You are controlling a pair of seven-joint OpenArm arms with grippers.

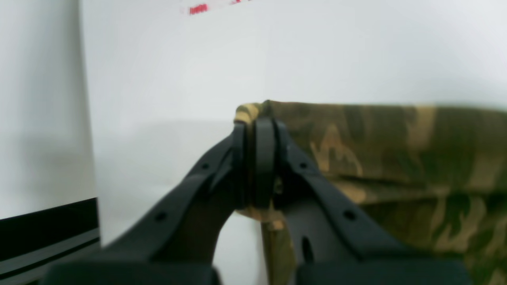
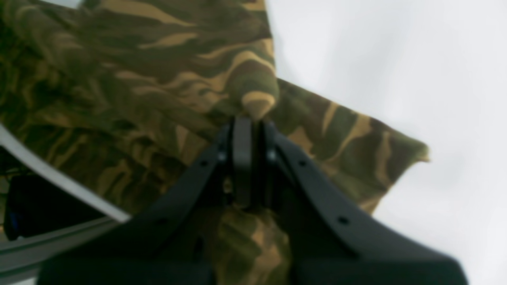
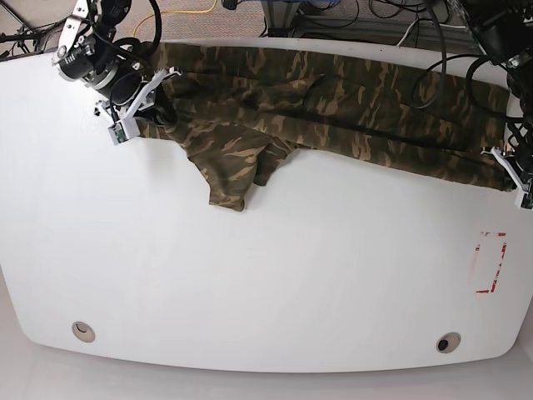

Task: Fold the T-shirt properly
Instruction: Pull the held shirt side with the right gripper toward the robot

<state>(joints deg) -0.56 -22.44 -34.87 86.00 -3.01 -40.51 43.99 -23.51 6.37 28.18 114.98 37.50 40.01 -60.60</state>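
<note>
- A white table (image 3: 266, 292) with rounded corners fills the base view; cables lie on the floor beyond its far edge.
- The shirt (image 3: 333, 108), in green, brown and tan camouflage, lies stretched in a long band along the far side of the table, reaching nearly from one end to the other.
- A sleeve (image 3: 229, 171) hangs out of the band toward the table's middle, lying flat on the bare white top.
- The right gripper (image 3: 137, 117) is at the shirt's end by the table's far corner on the base view's left. Its wrist view shows the jaws pressed together on a bunched fold of the shirt (image 2: 253, 99).
- The left gripper (image 3: 510, 171) is at the shirt's other end, at the table's edge on the base view's right. Its wrist view shows the jaws closed tight on the cloth's corner (image 1: 249, 113), with the shirt running away to one side.
- A red outlined rectangle (image 3: 491, 262) is marked on the table, nearer than the left gripper and clear of the shirt.
- Two round holes (image 3: 83, 332) sit near the table's near edge, well apart from the shirt.
</note>
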